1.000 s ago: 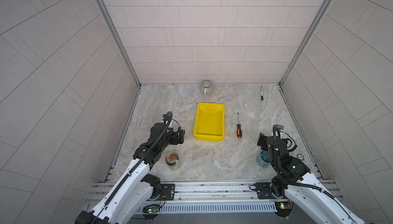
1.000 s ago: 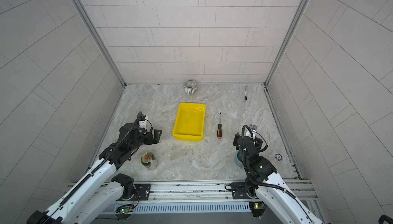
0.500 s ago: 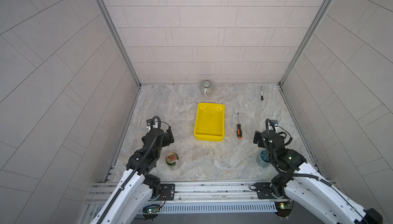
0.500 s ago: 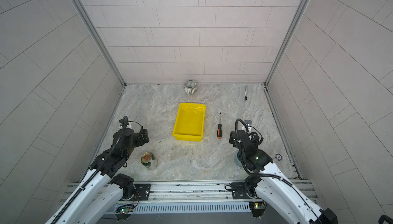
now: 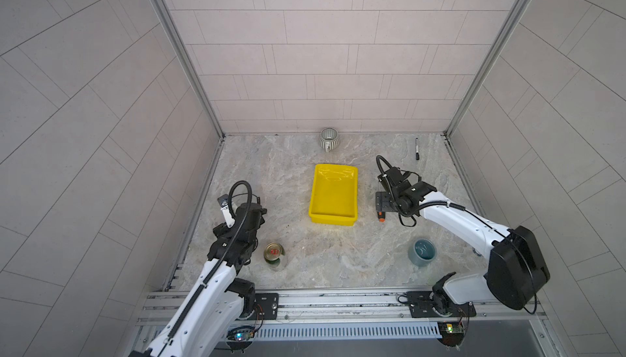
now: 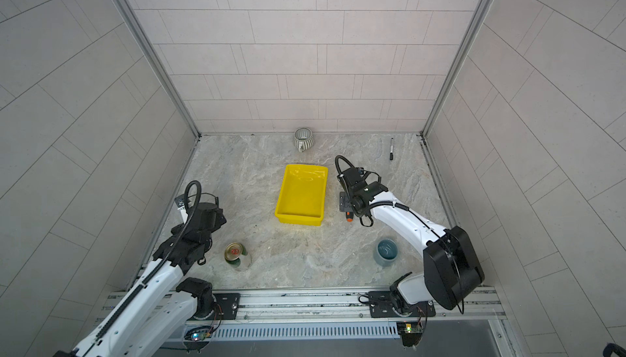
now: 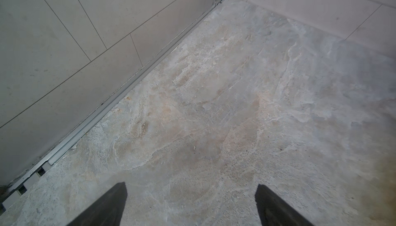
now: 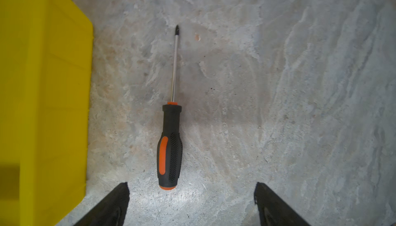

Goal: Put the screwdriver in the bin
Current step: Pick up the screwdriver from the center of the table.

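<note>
Both jaws of the right gripper (image 8: 190, 184) stand wide apart and empty over the screwdriver (image 8: 170, 141), which lies flat on the table just beside the bin (image 8: 42, 85), parallel to its long wall and outside it. To grasp well, I judge, centre the jaws on the ribbed black handle, descend straight and close across it. The height above it is hard to read, so the descent should be slow.

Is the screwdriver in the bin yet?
Out. The screwdriver lies flat on the tabletop beside the bin, apart from it; the bin looks empty.
</note>
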